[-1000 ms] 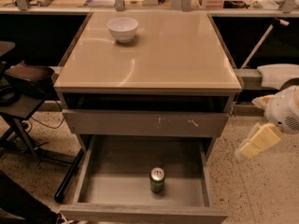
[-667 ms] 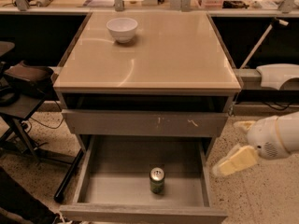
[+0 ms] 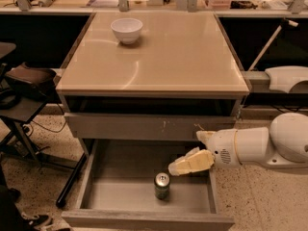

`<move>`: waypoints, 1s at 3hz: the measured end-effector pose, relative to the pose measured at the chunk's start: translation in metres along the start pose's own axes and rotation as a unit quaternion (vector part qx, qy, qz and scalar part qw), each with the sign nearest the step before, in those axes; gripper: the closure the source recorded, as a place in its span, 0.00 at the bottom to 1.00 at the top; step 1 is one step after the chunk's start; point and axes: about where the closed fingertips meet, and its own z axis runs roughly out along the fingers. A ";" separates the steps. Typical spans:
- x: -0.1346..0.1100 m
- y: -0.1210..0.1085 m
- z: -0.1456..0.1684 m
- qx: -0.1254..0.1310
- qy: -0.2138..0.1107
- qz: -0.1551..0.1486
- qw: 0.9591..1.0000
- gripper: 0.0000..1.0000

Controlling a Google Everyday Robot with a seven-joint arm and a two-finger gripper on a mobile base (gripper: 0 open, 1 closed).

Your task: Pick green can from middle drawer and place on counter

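My gripper hangs above the pulled-out middle drawer, just right of the green can. The can stands upright near the drawer front. I judge this a side approach. The gripper is spread open.

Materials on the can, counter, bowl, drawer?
Can: metal, likely aluminium; shiny silver lid, dark green side.
Counter: glossy beige, perhaps laminate; it mirrors light.
Bowl: white, smooth; ceramic or plastic.
Drawer: matte grey; painted metal or laminate, unclear.
Pincer hangs over the Drawer, up and right of the Can.
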 end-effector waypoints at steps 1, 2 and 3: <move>0.000 0.001 0.000 -0.001 0.001 -0.001 1.000 0.00; -0.006 -0.013 0.020 -0.011 -0.053 0.011 0.998 0.00; -0.037 -0.048 0.027 0.006 -0.190 0.042 0.981 0.00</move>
